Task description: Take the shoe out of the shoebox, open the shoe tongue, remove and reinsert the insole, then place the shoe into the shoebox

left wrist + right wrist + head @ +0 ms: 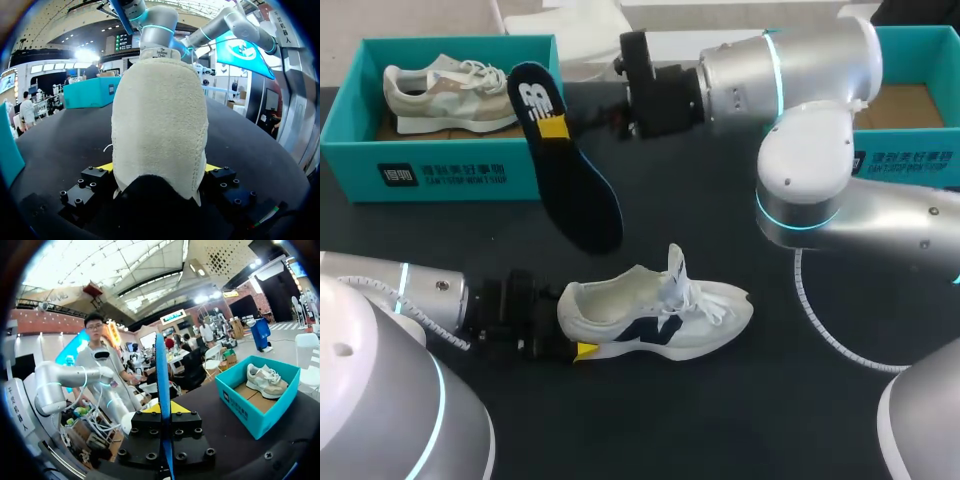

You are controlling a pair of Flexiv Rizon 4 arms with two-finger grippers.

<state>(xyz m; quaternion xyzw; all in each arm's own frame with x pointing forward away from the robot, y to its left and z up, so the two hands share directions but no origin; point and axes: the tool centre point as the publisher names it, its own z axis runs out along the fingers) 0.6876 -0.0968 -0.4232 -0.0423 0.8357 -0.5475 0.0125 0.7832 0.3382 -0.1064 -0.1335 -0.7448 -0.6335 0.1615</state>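
Note:
A white shoe [660, 315] with a dark side logo stands on its sole on the black table, tongue and laces pulled up. My left gripper [575, 340] stands wide around its heel, both yellow tips against the heel's sides. In the left wrist view the fuzzy heel [160, 125] fills the gap between the fingers of the left gripper [159, 170]. My right gripper [555, 128] is shut on a dark blue insole [570, 190], held in the air beside the teal shoebox [440, 165]. The right wrist view shows the insole [161, 370] edge-on in the right gripper [165, 410].
A beige shoe [450, 90] lies in the left teal shoebox [250, 407], also the beige shoe [265, 380] in the right wrist view. A second teal box [910, 150] stands at the back right behind my right arm. A white coiled cable [820, 320] hangs over the table at right.

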